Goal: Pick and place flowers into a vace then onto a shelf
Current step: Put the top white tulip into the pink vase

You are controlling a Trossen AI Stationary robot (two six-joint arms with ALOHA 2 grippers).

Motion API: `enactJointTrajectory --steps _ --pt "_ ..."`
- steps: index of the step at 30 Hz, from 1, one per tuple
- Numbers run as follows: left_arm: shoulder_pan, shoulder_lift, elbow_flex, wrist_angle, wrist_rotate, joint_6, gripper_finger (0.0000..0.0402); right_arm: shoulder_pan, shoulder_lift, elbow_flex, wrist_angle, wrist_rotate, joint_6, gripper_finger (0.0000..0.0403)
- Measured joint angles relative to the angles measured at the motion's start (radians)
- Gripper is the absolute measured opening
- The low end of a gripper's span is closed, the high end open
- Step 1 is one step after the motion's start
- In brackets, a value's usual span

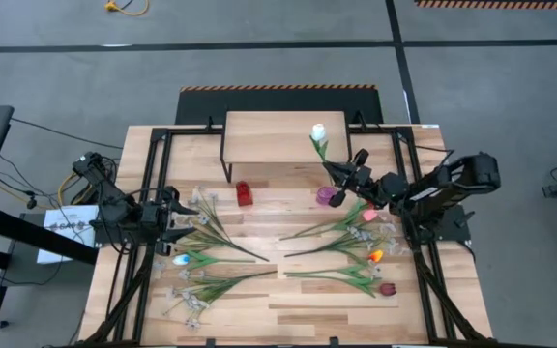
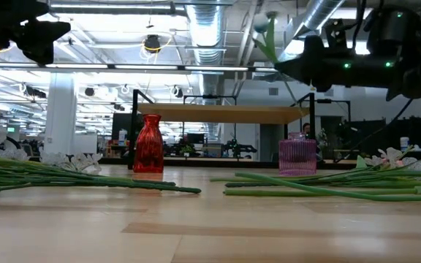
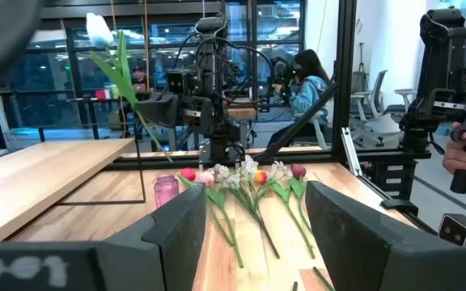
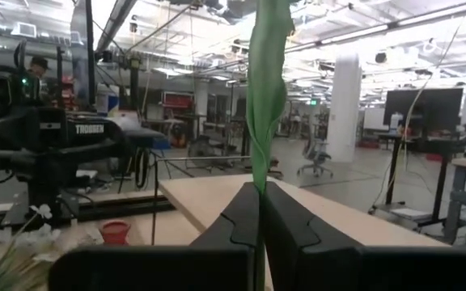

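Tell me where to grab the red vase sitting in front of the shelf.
Grip the red vase at its narrow neck, coming straight down from above: it stands upright, pinches in under a flared lip, and its body is wider. The left gripper is open and nearer; the right gripper holds a white tulip.

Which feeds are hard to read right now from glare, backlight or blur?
Low view: bright ceiling lights backlight the dark right gripper, silhouetting it, and the near tabletop is soft. Right wrist view: the green flower stem held in the shut jaws is sharp, the room behind hazy. Left wrist view: a blurred dark shape covers one corner. High view: evenly lit.
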Motion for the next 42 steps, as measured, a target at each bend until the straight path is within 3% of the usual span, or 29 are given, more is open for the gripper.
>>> enactJointTrajectory --steps 9,24,33,42 --pt "0.0 0.0 0.0 -0.003 0.001 -0.002 0.0204 0.031 0.09 0.021 -0.001 0.038 -0.007 0.0" --pt "0.0 0.0 0.0 -0.018 0.002 -0.005 0.0204 0.021 0.091 0.023 -0.002 0.065 -0.022 0.0" --pt "0.0 0.0 0.0 -0.019 0.002 -0.005 0.0204 -0.005 0.098 0.037 0.001 0.034 -0.034 0.0" --pt "0.0 0.0 0.0 -0.019 0.003 -0.013 0.0204 -0.019 0.219 0.089 -0.004 -0.008 -0.025 0.0"
